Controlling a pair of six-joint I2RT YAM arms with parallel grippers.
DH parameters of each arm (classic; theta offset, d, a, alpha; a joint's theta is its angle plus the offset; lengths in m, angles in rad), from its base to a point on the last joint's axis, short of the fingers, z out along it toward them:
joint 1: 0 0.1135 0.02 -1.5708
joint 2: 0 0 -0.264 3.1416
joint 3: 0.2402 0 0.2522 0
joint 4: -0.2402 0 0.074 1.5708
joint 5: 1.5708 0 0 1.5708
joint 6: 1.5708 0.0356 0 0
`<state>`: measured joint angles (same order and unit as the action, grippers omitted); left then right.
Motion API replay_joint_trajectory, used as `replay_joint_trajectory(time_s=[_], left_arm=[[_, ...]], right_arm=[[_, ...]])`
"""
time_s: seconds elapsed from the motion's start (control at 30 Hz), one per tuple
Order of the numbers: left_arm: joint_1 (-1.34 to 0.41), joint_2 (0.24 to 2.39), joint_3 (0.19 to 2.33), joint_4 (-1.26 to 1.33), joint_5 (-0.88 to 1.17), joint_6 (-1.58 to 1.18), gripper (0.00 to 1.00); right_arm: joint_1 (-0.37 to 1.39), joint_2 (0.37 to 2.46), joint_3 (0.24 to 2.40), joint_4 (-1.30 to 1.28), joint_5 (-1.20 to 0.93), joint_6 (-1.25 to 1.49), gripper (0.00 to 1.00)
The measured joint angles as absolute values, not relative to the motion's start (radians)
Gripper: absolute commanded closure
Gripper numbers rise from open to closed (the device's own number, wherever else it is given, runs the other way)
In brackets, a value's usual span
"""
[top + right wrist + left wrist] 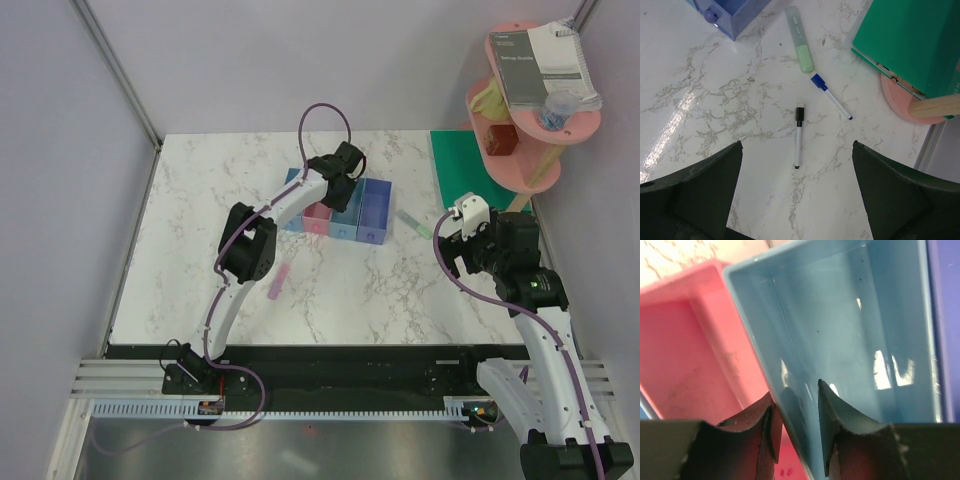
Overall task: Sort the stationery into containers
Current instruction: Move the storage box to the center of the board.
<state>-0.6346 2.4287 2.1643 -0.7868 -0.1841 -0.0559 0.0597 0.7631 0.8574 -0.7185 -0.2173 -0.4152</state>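
Four joined bins stand mid-table: light blue (292, 212), pink (317, 220), light blue (345, 226) and dark blue (375, 212). My left gripper (338, 182) reaches down into them. In the left wrist view its jaws (795, 389) are a little apart and straddle the wall between the pink bin (685, 345) and the light blue bin (855, 325), holding nothing. My right gripper (447, 236) is wide open and empty (797, 145) above a black-capped pen (799, 137). A blue-capped pen (831, 96) and a green marker (800, 40) lie beyond it. A pink marker (278, 280) lies near the left arm.
The green mat (470, 160) lies at the table's right rear, and also shows in the right wrist view (910, 40). The pink tiered shelf (530, 120) stands there with a booklet (545, 65) on top. The shelf's base (897, 102) is close to the pens.
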Motion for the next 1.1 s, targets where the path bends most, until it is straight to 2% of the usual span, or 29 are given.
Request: replay_joint_trajectory(time_s=[0.1, 0.13, 0.3, 0.4, 0.5, 0.57, 0.73, 0.83, 1.1], left_arm=[[-0.634, 2.429, 2.178, -0.818, -0.148, -0.114, 0.65], [-0.633, 2.429, 2.178, -0.825, -0.136, -0.132, 0.69], [-0.628, 2.429, 2.178, -0.848, -0.099, -0.196, 0.72], [-0.628, 2.429, 2.178, -0.856, -0.093, -0.222, 0.82], [-0.628, 2.429, 2.178, -0.863, -0.092, -0.253, 0.84], [-0.628, 2.429, 2.178, -0.866, -0.09, -0.271, 0.89], [-0.628, 2.429, 2.178, -0.869, -0.094, -0.302, 0.92], [-0.628, 2.429, 2.179, -0.87, -0.093, -0.314, 0.98], [-0.612, 2.429, 2.195, -0.885, -0.043, -0.38, 0.98]], right_arm=[[0.06, 0.763, 0.857, -0.719, -0.217, -0.416, 0.02], [0.06, 0.763, 0.857, -0.719, -0.218, -0.415, 0.02], [0.06, 0.763, 0.857, -0.719, -0.221, -0.415, 0.02], [0.06, 0.763, 0.857, -0.719, -0.223, -0.416, 0.02], [0.06, 0.763, 0.857, -0.719, -0.224, -0.416, 0.02], [0.06, 0.764, 0.857, -0.719, -0.224, -0.416, 0.02], [0.06, 0.77, 0.857, -0.72, -0.223, -0.417, 0.02], [0.06, 0.774, 0.857, -0.72, -0.223, -0.42, 0.02], [0.06, 0.801, 0.858, -0.721, -0.218, -0.424, 0.02]])
